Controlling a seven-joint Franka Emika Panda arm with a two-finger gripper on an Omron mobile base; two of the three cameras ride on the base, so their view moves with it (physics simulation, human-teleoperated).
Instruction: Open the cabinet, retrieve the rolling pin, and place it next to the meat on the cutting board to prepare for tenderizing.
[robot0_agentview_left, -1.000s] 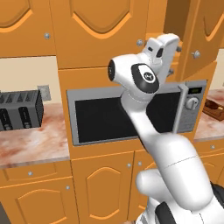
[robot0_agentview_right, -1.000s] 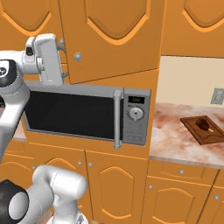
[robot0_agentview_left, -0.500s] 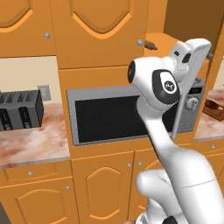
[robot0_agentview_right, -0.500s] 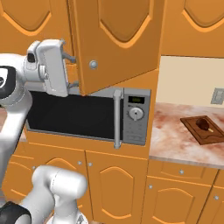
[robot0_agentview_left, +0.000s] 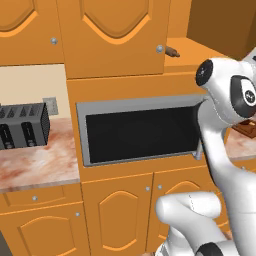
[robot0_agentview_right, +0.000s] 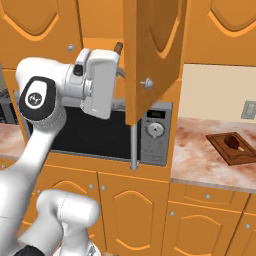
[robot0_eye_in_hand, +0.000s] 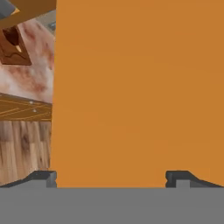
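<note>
- Kitchen on my feed is basically all orange wood; base cabinets (robot0_agentview_left: 117, 217) with arch-panel doors and little silver knobs run along the bottom.
- The worktop (robot0_agentview_left: 35, 165) is pink-veined marble, and I see it on both sides of the microwave.
- The steel-framed microwave (robot0_agentview_right: 150, 132) with black glass door is built into the orange surround, dial panel on its right.
- A black toaster (robot0_agentview_left: 22, 125) sits on the left stretch of worktop.
- Cream wall (robot0_agentview_right: 215, 92) behind the worktop, with a grey outlet plate (robot0_agentview_right: 248, 109) on the right.
- My hand cam catches a strip of wood-plank floor (robot0_eye_in_hand: 24, 146).
- Lighting's flat and even.
</note>
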